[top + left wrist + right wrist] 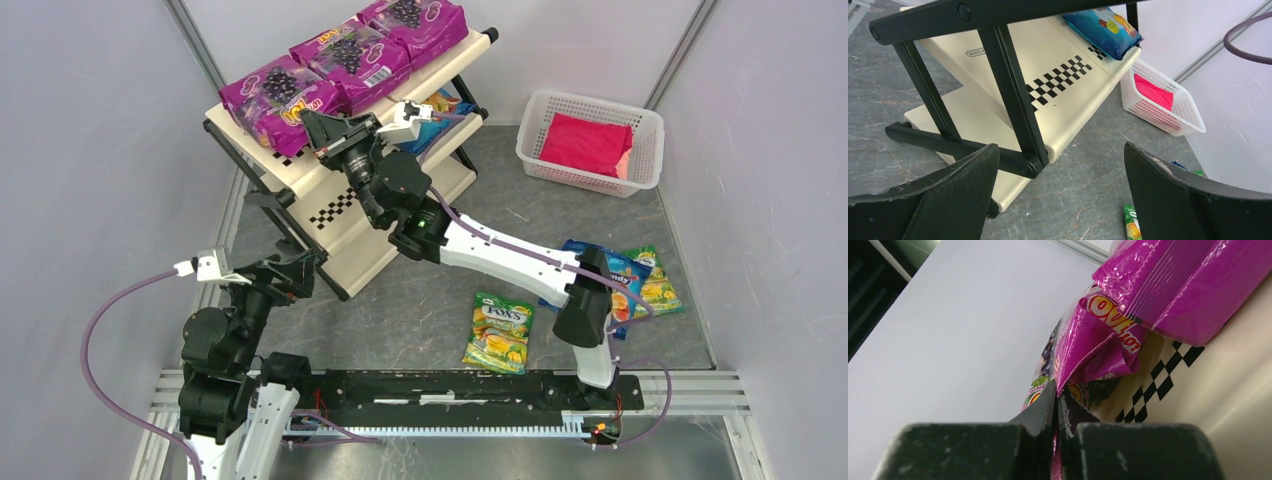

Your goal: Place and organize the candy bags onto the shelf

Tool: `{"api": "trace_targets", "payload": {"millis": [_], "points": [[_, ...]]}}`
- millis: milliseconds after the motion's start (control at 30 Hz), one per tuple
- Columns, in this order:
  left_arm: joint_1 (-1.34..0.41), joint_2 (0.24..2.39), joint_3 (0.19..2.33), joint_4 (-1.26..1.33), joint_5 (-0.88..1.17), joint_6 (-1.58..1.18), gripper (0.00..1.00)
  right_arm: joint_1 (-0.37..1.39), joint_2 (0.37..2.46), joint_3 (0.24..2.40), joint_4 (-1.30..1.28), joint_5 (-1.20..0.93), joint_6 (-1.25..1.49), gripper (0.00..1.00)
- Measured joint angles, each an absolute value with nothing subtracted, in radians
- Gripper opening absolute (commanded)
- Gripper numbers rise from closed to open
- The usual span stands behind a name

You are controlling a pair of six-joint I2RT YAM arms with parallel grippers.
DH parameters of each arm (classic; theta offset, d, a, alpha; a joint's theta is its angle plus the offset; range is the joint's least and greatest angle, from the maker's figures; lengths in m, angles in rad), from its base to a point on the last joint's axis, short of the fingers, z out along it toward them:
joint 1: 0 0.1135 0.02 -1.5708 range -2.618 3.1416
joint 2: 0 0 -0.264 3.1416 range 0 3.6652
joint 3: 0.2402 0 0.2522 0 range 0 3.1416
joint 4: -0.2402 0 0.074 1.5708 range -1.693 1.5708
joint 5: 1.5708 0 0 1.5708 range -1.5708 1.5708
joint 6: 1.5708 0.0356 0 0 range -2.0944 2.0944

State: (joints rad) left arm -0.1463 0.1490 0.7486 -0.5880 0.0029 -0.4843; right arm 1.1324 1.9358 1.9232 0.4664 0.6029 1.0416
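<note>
- One magenta candy bag [272, 95] lies on the top tier of the shelf [370, 250]. Its thin edge [1098, 345] is between the right jaws, and they are squeezed together on it.
- I think the jaws pinch only the edge so they can slide the bag straight and not squash the candy.
- Two more magenta bags [350, 55] lie just past the right jaws on the same tier, side by side in a row.
- The tier tilts. A bag let go crooked could slip down, I think, so it is held at its low edge.
- A blue bag [440, 110] rests on the middle tier, lower than the right jaws and off to one side.
- The left jaws are wide apart and hold nothing. They are held level, well above the bench, with the black leg of the shelf [1013, 100] right in front of them.
- Well to the right of the right jaws, down on the bench [430, 300], lie a green-yellow bag [500, 330], a second blue bag [600, 275] and another green-yellow bag [655, 280]. These are not on the shelf yet.
- A white basket [650, 120] stands on the bench beside the shelf, well apart from both jaws. A pink-red bundle [585, 143] lies inside it.
- The bench is grey, like stone. Plain pale walls stand all around it.
</note>
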Motion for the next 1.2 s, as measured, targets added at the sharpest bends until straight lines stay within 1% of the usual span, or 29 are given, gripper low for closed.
{"api": "trace_targets", "payload": {"millis": [200, 300, 400, 533, 567, 633, 800, 933, 1067, 1200], "points": [[-0.148, 0.149, 0.749, -0.588, 0.003, -0.484, 1.00, 1.134, 1.985, 2.000, 0.430, 0.615, 1.035, 0.22], [-0.149, 0.149, 0.749, -0.588, 0.003, -0.484, 1.00, 1.134, 1.985, 2.000, 0.433, 0.615, 1.035, 0.34], [-0.153, 0.149, 0.749, -0.588, 0.003, -0.484, 1.00, 1.135, 1.975, 1.998, 0.438, 0.609, 1.026, 0.49], [-0.154, 0.149, 0.749, -0.588, 0.003, -0.484, 1.00, 1.135, 1.911, 1.932, 0.431, 0.590, 1.004, 0.71], [-0.154, 0.149, 0.749, -0.588, 0.003, -0.484, 1.00, 1.135, 1.888, 1.905, 0.425, 0.585, 0.997, 0.74], [-0.154, 0.149, 0.749, -0.588, 0.003, -0.484, 1.00, 1.135, 1.846, 1.853, 0.417, 0.579, 0.986, 0.79], [-0.154, 0.149, 0.749, -0.588, 0.003, -0.484, 1.00, 1.132, 1.755, 1.735, 0.401, 0.556, 0.973, 0.83], [-0.155, 0.149, 0.749, -0.588, 0.003, -0.484, 1.00, 1.130, 1.692, 1.658, 0.400, 0.508, 0.936, 0.97], [-0.155, 0.149, 0.749, -0.588, 0.003, -0.484, 1.00, 1.129, 1.582, 1.523, 0.389, 0.422, 0.797, 0.98], [-0.155, 0.149, 0.749, -0.588, 0.003, -0.484, 1.00, 1.129, 1.392, 1.271, 0.370, 0.319, 0.583, 0.98]]}}
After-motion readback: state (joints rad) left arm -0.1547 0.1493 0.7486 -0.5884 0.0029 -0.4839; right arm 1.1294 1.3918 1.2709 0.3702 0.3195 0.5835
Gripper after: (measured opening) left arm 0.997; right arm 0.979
